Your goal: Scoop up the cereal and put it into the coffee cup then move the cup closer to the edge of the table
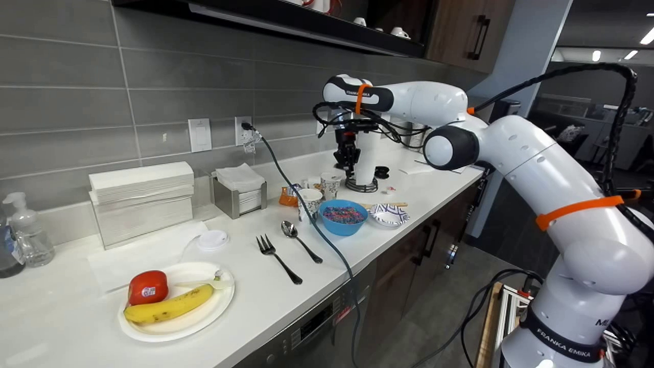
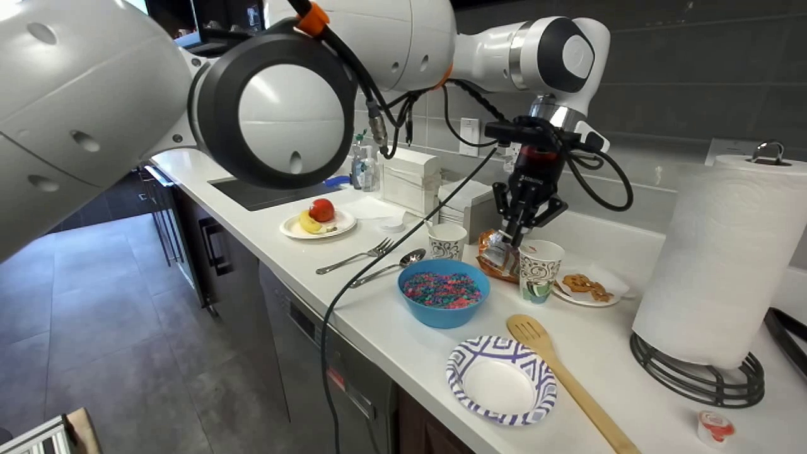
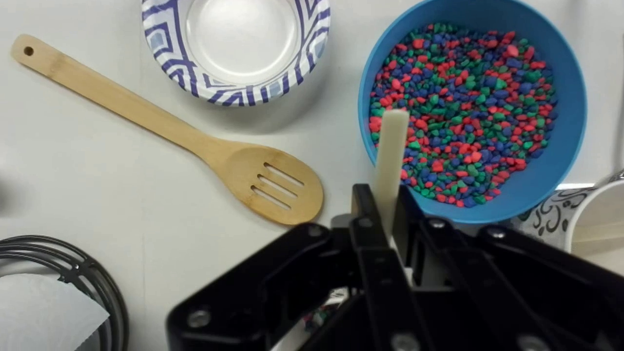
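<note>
The cereal is loose red, green and blue bits (image 3: pixel 458 117) in a blue bowl (image 3: pixel 568 117); the bowl shows in both exterior views (image 1: pixel 341 230) (image 2: pixel 442 315). My gripper (image 3: pixel 383 192) is shut on a pale flat handle (image 3: pixel 392 136). In both exterior views the gripper (image 1: pixel 349 171) (image 2: pixel 512 238) hangs pointing down. A translucent shape (image 2: pixel 496 253) near the fingertips may be the scoop end. A patterned paper cup (image 2: pixel 539 274) stands just beneath; coloured bits (image 3: pixel 319 314) show there, half hidden. Another cup (image 2: pixel 447 246) stands beside the bowl on the white countertop (image 2: pixel 605 353).
A patterned paper bowl (image 2: pixel 501 384) and slotted wooden spoon (image 2: pixel 577 384) lie nearby. An orange bag (image 2: pixel 495 271), cookie plate (image 2: pixel 596 299) and paper towel roll (image 2: pixel 712 265) stand behind. A dark cable (image 2: pixel 378 255) crosses the counter beside the bowl. A metal spoon (image 1: pixel 301 241) and fork (image 1: pixel 278 258) lie farther along.
</note>
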